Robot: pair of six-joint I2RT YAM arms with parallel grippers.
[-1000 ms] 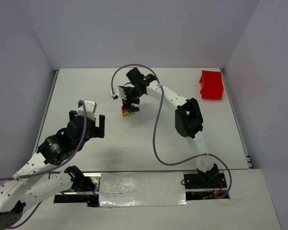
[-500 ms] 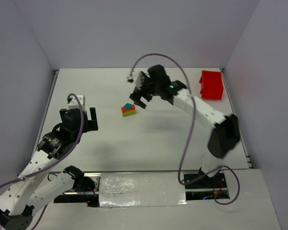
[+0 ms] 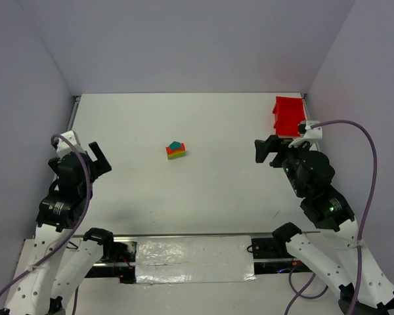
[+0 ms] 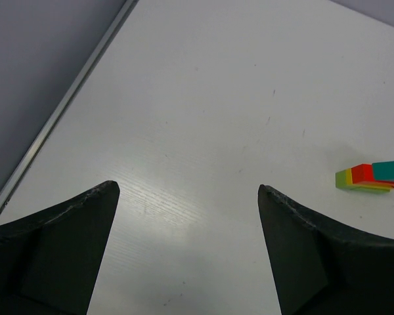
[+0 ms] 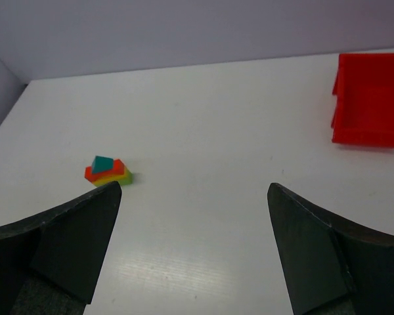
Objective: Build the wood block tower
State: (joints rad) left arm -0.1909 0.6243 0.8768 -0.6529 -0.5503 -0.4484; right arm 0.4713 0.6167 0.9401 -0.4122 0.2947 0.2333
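Note wood block tower (image 3: 176,151) free-standing in the middle of the counter (image 3: 217,190): teal wedge (image 4: 389,170) on red piece (image 4: 362,174) on yellow-green bar (image 4: 342,178). See left tool (image 4: 187,190) spread wide, empty, near left, well apart from tower. See right tool (image 5: 194,187) likewise spread, empty, right side, near red bin (image 3: 289,116).
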